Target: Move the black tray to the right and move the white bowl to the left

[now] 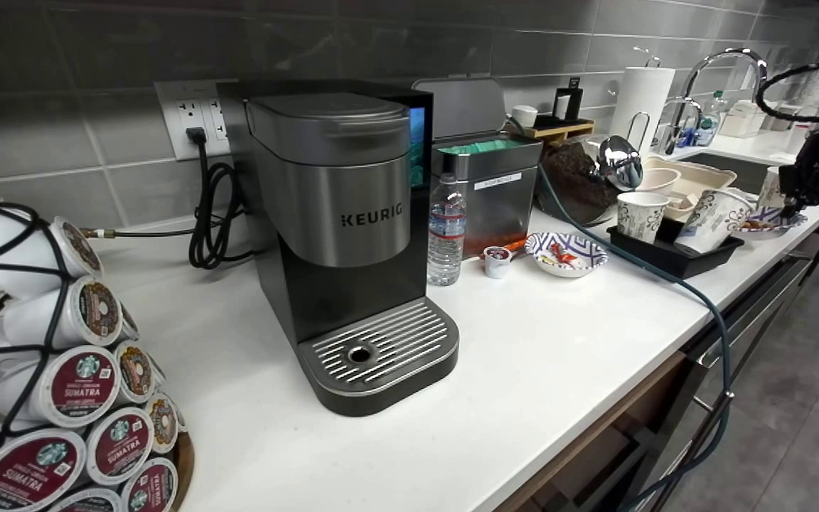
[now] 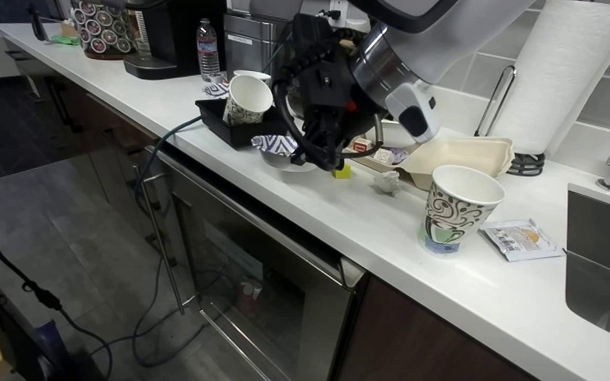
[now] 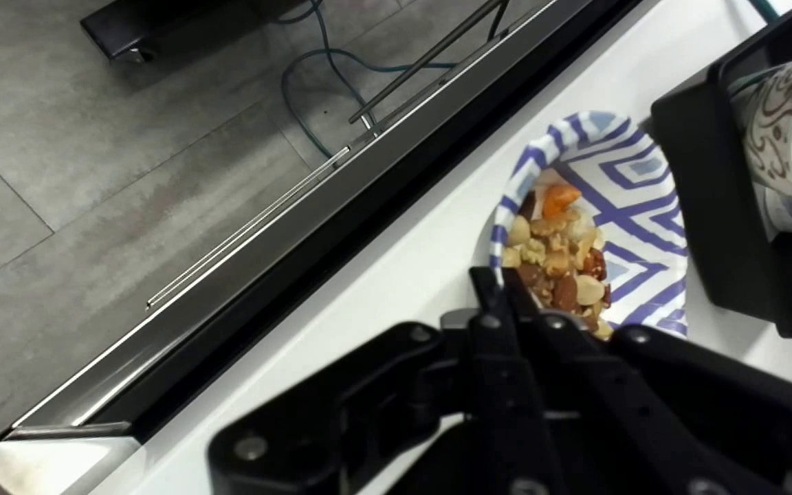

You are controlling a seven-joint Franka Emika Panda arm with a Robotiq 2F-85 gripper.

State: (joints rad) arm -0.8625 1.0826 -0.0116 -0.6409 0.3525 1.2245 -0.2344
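The white bowl (image 3: 643,227), blue-patterned inside: near the front edge of the worktop (image 3: 396,282). Its nuts (image 3: 564,261) heaped on the side toward the hand (image 3: 501,280). Hand pressed almost together, pinching the rim at the bowl's eight o'clock. Whether the base rests or hangs a little, I cannot tell from where I stand.

Wrist view: bowl lies at two o'clock from the hand; round, so no long axis to mind. The black tray (image 3: 712,199) just past it, between two and three o'clock, near wall running eleven to five. Bowl and tray touching? Cannot tell.

Tray loaded: in an exterior view, an upright cup (image 1: 640,215) and a tilted cup (image 1: 712,222) inside it.

Further out, in an exterior view: coffee maker (image 2: 175,47) at ten o'clock from the hand, beyond the tray; yellow block (image 2: 342,172) near, at about four; lone cup (image 2: 458,211) farther along that way.

My reading: bowl's turn now. If left means the coffee-maker side, the tray sits in the bowl's path and its own move looks undone; the bowl wants lifting over or swinging round, kept level, lest nuts spill.
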